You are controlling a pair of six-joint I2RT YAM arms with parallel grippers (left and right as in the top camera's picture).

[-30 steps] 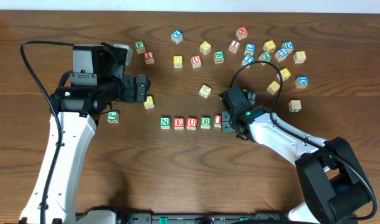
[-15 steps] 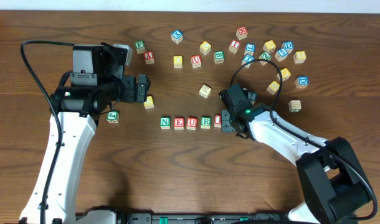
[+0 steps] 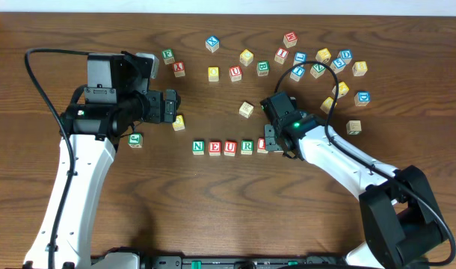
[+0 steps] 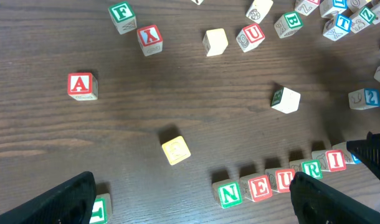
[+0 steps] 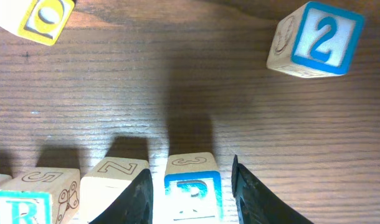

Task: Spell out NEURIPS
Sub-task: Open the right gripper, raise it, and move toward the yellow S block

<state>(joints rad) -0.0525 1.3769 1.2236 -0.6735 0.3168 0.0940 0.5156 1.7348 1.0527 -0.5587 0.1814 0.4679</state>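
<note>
Beside the left-right NEURI row (image 3: 229, 146), right hand (image 5: 190, 169) loosely straddles blue cube (image 5: 191, 185); left hand (image 4: 191, 183) spread.

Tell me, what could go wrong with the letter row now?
The right gripper has its fingers close on both sides of the blue cube at the row's end. When it pulls away, a finger might nudge that cube crooked or bump the neighbouring cube. The right arm's cable also loops over the loose cubes and could perhaps drag one.
</note>
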